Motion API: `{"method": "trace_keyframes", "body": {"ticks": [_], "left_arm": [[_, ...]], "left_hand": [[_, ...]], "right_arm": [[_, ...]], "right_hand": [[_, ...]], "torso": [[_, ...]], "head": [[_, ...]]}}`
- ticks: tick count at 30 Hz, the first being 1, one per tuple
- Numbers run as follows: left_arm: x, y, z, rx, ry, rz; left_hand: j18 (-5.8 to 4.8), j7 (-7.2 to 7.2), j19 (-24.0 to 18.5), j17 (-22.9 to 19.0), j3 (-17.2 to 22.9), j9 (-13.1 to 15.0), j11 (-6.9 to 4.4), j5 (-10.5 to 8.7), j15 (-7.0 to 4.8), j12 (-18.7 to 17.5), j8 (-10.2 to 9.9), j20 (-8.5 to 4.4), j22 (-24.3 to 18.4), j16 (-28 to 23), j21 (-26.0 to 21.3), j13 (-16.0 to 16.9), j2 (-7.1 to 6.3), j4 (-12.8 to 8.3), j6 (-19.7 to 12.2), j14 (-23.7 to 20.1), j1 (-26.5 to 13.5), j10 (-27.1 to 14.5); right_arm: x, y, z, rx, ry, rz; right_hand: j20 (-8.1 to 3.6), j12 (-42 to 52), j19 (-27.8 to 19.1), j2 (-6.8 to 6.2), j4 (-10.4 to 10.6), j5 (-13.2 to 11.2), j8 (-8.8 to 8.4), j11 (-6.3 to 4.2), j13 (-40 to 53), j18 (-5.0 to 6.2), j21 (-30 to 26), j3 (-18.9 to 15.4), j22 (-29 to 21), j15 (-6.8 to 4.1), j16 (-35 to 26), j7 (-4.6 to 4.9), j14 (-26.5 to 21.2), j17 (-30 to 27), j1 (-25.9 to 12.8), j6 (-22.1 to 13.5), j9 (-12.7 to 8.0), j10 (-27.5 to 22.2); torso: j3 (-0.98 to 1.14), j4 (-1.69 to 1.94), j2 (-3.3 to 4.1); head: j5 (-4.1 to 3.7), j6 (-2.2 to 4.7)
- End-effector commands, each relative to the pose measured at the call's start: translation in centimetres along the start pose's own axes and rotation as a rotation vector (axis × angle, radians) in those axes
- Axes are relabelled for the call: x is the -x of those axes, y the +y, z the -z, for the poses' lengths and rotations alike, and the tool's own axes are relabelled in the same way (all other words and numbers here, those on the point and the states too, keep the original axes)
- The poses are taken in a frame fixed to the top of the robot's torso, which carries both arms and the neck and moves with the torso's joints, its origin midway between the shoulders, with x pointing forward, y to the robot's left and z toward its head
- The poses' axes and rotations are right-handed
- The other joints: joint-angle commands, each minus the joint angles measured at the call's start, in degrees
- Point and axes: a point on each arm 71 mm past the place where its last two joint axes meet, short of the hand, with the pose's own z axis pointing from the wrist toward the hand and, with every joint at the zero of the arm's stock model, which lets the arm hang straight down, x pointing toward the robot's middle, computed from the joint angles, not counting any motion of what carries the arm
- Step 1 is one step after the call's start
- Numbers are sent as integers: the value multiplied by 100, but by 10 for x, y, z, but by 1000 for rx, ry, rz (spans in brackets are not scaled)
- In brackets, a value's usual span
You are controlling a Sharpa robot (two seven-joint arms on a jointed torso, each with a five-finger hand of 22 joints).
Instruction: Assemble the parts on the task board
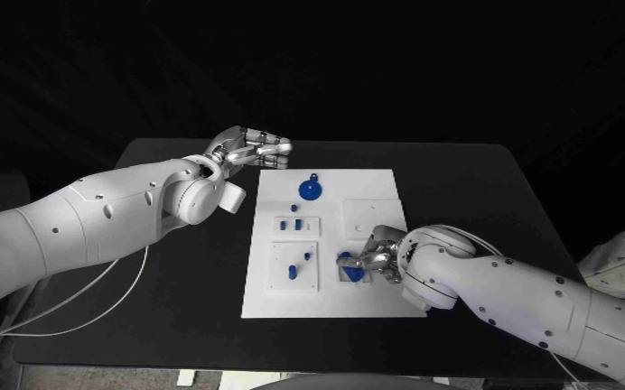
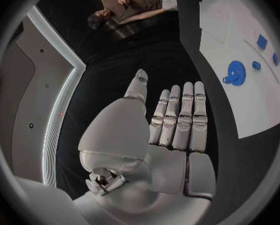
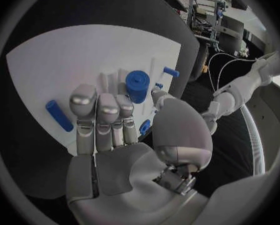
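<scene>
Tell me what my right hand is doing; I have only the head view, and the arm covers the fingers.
Observer: The right wrist view shows the right hand over the task board, with its fingertips close to a round blue cylinder standing on the board.
Operator: Is it holding anything?
Observer: The blue cylinder sits between the thumb and the fingers. I cannot tell whether it is gripped.
Operator: And the left hand?
Observer: The left wrist view shows the left hand with its fingers straight, holding nothing, over the black table beside the board.

Blue parts (image 1: 297, 224) on white task board (image 1: 371, 300)
</scene>
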Motion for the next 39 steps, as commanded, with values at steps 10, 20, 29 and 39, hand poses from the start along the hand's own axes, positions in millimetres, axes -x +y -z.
{"method": "trace_keyframes", "body": {"ticks": [10, 20, 29, 39], "left_arm": [[0, -1, 0, -2, 10, 3], [1, 0, 0, 0, 7, 0], [2, 0, 1, 2, 4, -1], [2, 1, 1, 6, 3, -3]], "left_hand": [[21, 23, 0, 2, -5, 4, -16, -16, -4, -1, -5, 50, -8, -17, 28, 3, -6, 48, -19, -29, -68, -36], [21, 23, 0, 2, -5, 4, -16, -16, -4, -1, -5, 50, -8, -17, 28, 3, -6, 48, -19, -29, -68, -36], [21, 25, -7, 2, 3, 4, -15, -12, -2, -2, -4, 52, -14, -18, 28, 3, -14, 66, -15, -36, -62, -38], [21, 25, -7, 2, 3, 4, -15, -12, -2, -2, -4, 52, -14, -18, 28, 3, -14, 66, -15, -36, -62, -38]], "right_arm": [[-3, 0, 9, 29, 16, 28], [1, -6, 20, 34, 9, 43], [2, -7, 23, 46, 15, 68], [0, -6, 25, 66, 33, 83]], "right_hand": [[-41, -32, 169, 14, 19, -8, -13, -17, 20, -111, -31, -129, 563, -26, -44, -4, 33, 13, 23, -50, 8, -9], [-40, -31, 173, 46, 18, -9, -12, -21, 25, -111, -22, -93, 566, -26, -41, -9, 41, 29, 22, -32, 12, 5], [-37, -24, 172, 64, -229, -9, -12, -22, 37, -112, -16, 59, 568, -22, -47, -7, 44, 37, 411, 5, 16, 16], [-29, -10, 169, 106, -619, -10, -15, -21, 55, -107, -16, 109, 568, -16, -56, -9, 48, 42, 418, 37, -1, 28]], "torso": [[8, -4, -2], [3, -6, -1], [2, 5, 0], [1, 4, -1]], "head": [[-5, 1], [-3, -1], [-10, -3], [0, -10]]}}
